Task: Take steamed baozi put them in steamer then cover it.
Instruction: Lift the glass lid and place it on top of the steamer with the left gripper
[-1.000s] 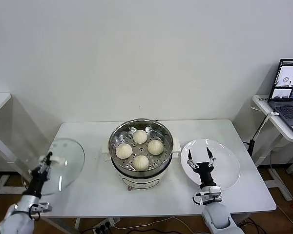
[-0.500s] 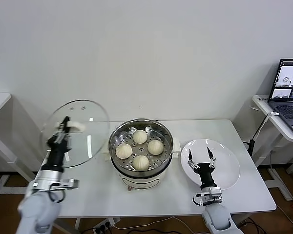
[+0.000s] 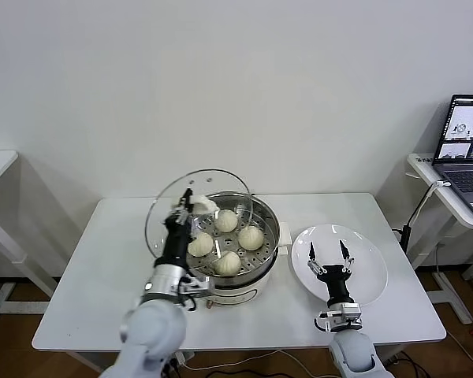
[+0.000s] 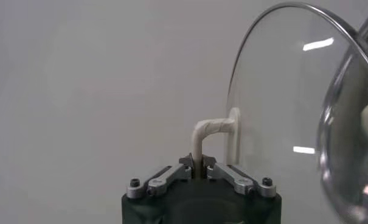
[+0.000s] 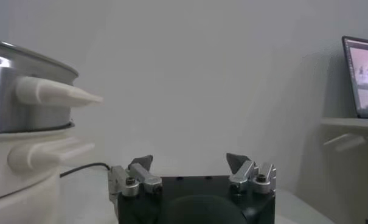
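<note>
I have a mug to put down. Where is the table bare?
Bare: the white table left of the round steel steamer, and its right end beyond the white plate. Crowded: steamer to plate, with both pincers.

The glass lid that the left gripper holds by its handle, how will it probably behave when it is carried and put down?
The cover looks stiff and probably fragile: clear glass with a metal rim. The left gripper is shut on only the thin white handle, so the tilted disc may swing. Over the steamer, it should probably land gently.

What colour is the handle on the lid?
White. The lid's handle shows best in the left wrist view, pinched by the left gripper.
</note>
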